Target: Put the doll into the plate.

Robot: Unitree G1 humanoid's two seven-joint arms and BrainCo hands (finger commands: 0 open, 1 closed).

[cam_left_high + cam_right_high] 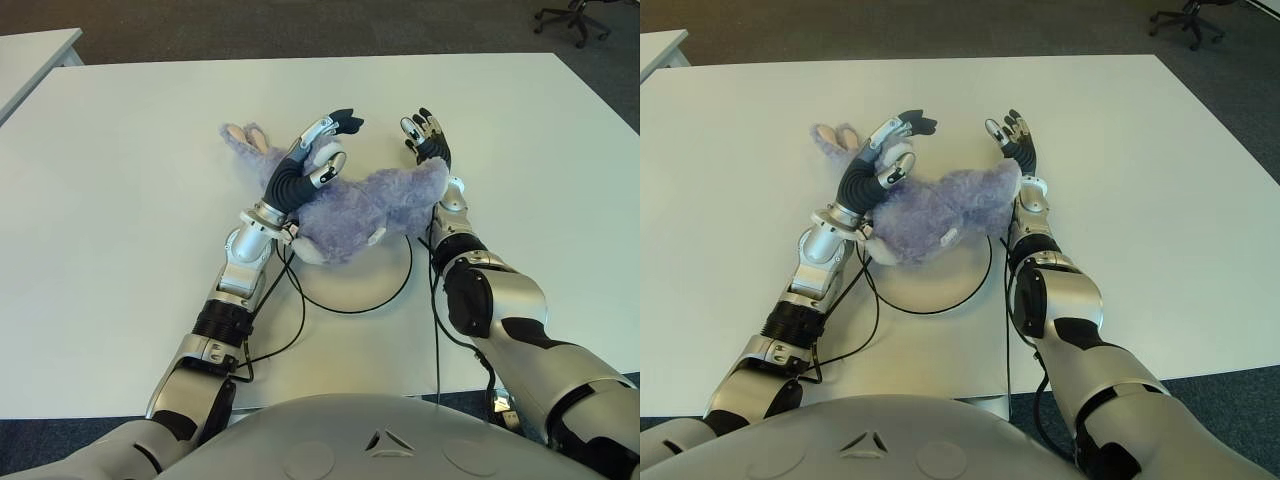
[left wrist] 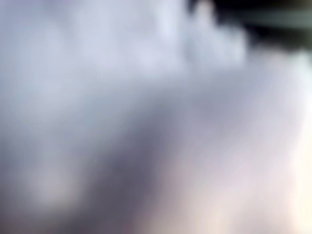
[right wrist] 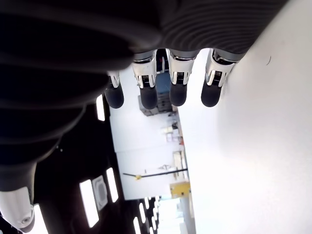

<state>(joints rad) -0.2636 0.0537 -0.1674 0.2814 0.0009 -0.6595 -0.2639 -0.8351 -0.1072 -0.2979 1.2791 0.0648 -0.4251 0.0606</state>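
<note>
A fluffy purple doll (image 1: 372,205) lies on its side across the far part of a white plate (image 1: 352,287) with a dark rim; its pink-lined ears (image 1: 245,135) stretch off to the left over the table. My left hand (image 1: 330,145) hovers over the doll's middle, fingers spread and holding nothing, with the wrist close against the fur. The left wrist view is filled with blurred purple fur (image 2: 146,122). My right hand (image 1: 422,132) stands at the doll's right end, its straight fingers (image 3: 178,92) extended and apart from any object.
The white table (image 1: 130,230) stretches wide to both sides. A second table (image 1: 30,50) stands at the far left, and an office chair (image 1: 575,20) at the far right on the dark floor. Black cables (image 1: 300,300) run along both forearms.
</note>
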